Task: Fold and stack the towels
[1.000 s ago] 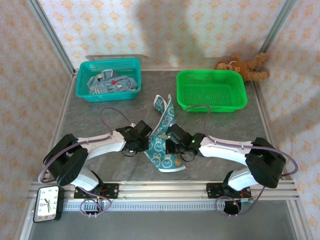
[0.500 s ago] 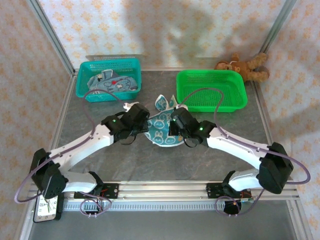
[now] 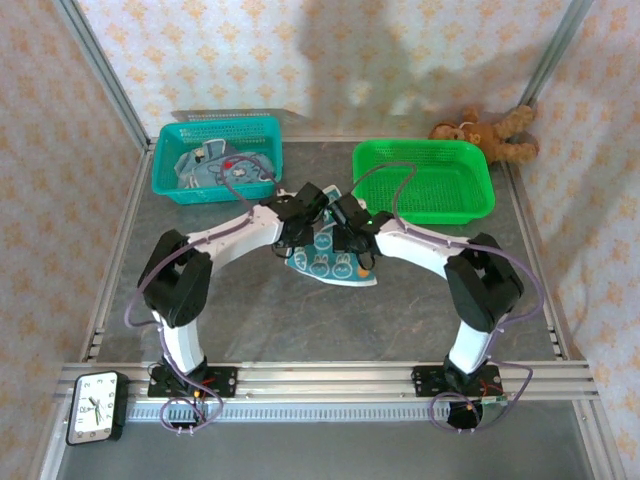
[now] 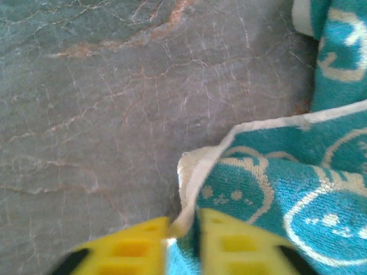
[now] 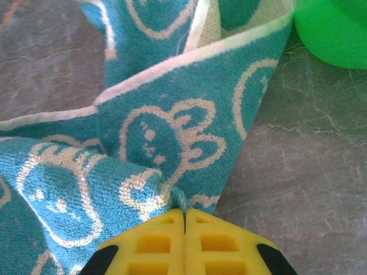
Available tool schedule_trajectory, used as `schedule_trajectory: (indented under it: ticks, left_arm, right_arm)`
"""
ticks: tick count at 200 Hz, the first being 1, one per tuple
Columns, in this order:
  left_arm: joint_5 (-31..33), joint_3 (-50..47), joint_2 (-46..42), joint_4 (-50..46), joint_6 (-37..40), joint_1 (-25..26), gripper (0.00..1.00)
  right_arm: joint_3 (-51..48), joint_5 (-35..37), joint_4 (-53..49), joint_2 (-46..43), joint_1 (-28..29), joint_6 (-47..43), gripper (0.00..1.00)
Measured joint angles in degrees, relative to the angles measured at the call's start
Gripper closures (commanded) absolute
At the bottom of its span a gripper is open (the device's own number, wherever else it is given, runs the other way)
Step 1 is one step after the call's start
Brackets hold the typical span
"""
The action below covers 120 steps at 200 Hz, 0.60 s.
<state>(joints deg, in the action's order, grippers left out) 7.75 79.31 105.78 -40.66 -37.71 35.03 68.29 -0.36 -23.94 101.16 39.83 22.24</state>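
The left end effector (image 4: 182, 224) is opening to let go of an edge of the bunny towel (image 3: 330, 265), and the right end effector is still clamped on the towel. Since half a second ago they have reached farther out and drawn together. The towel now is bunched up between them, near the green basket (image 3: 424, 180).

1. No word, brand, label or number can be read in any of the views.
2. The clock (image 3: 97, 407), at the lower left of the top view, has dark marks around its white dial, too small to tell as numerals.
3. The towel (image 5: 155, 143) bears white bunny outlines: drawings, not lettering.
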Motion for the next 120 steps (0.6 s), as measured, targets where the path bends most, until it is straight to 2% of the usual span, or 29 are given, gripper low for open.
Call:
schedule_trajectory:
  ticks: [18, 34, 45, 73, 120]
  left_arm:
    - [-0.35, 0.68, 1.70, 0.20, 0.79, -0.61, 0.60]
    - [-0.94, 0.15, 1.44, 0.26, 1.44, -0.63, 0.55]
    - [-1.46, -1.03, 0.39, 0.79, 1.62, -0.63, 0.49]
    - [-2.38, -7.76, -6.29, 1.46, 1.66, -0.63, 0.47]
    - [-3.26, -18.58, -20.28, 3.08, 0.66, -0.63, 0.52]
  right_arm:
    - [0.37, -0.07, -0.13, 0.90, -0.24, 0.02, 0.85]
    - [0.46, -0.26, -0.26, 1.11, -0.22, 0.31, 0.68]
    - [0.46, -0.48, -0.37, 1.11, -0.22, 0.35, 0.63]
    - [-0.22, -0.90, -0.07, -0.17, -0.22, 0.87, 0.61]
    - [-6.97, -1.62, 0.96, -11.96, -0.24, 2.16, 0.60]
